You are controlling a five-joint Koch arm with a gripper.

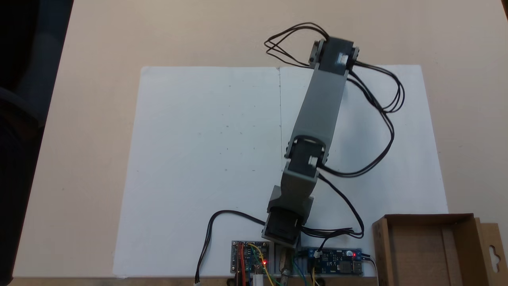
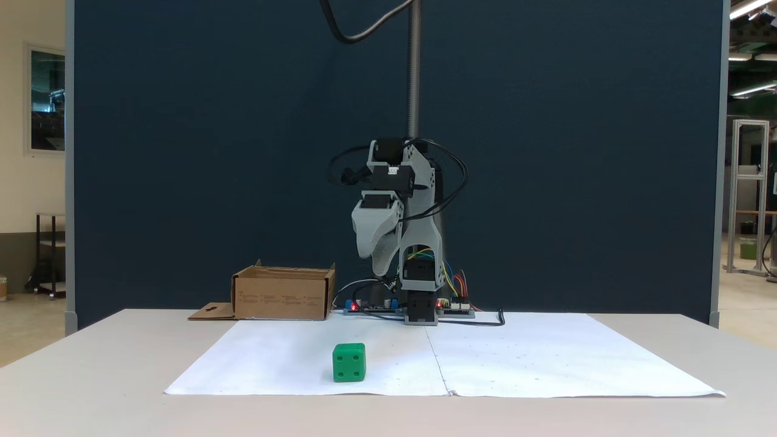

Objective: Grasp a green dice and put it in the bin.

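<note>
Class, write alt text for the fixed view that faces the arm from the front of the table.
A green dice sits on white paper, beneath a grey arm reaching forward with its pincer pointing down. A brown cardboard bin stands left of the arm's base, before a dark blue wall.

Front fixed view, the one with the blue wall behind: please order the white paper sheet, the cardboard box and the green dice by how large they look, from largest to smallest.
1. White paper sheet
2. Cardboard box
3. Green dice, smallest although it sits nearest the camera
</note>
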